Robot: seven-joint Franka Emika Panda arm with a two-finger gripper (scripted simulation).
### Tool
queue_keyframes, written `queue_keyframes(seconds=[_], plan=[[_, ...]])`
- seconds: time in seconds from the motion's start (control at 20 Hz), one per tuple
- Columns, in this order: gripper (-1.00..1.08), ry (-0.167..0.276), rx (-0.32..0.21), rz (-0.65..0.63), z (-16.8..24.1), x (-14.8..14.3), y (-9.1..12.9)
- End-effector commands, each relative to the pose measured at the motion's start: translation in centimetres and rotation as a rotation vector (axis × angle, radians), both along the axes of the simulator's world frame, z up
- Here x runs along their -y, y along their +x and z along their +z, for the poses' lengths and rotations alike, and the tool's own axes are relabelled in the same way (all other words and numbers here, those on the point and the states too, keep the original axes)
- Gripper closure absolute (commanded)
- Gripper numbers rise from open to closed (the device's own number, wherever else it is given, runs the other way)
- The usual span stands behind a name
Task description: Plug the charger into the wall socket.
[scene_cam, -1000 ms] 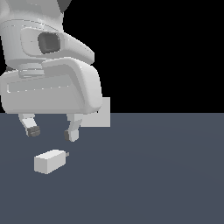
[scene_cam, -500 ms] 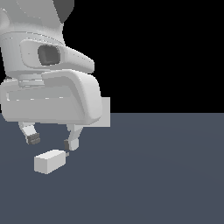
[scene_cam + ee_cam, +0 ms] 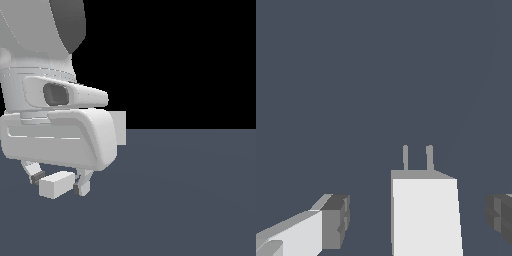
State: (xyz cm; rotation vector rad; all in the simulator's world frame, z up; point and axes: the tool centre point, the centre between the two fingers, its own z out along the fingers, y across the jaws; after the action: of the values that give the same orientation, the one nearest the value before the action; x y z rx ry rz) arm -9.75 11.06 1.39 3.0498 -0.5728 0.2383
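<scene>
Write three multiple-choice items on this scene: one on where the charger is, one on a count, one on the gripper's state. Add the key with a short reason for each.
1. Where is the charger?
A. Between the two fingers, on the floor
B. Plugged into the wall socket
C. Lifted high above the floor

2. How many prongs stick out of the charger's end?
A. One
B. Two
C. Three

3. What state is the gripper in?
A. Shut tight on the charger
B. Open, with gaps on both sides of the charger
C. Shut on nothing

Key:
1. A: the wrist view shows the block lying between the fingers, while the wall socket stands apart, half hidden behind the hand in the exterior view.
2. B: two thin grey prongs show in the wrist view.
3. B: dark floor is visible between each pad and the block.
</scene>
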Motion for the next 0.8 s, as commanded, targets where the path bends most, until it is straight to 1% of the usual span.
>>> queue_keyframes(seconds=[0.0,0.05,0.75], plan=[[-0.92,0.000,0.001,0.000,-0.21,-0.02,0.05],[1.08,0.000,0.001,0.000,-0.21,-0.02,0.05],[1.08,0.000,0.002,0.008,-0.04,0.17,0.20]])
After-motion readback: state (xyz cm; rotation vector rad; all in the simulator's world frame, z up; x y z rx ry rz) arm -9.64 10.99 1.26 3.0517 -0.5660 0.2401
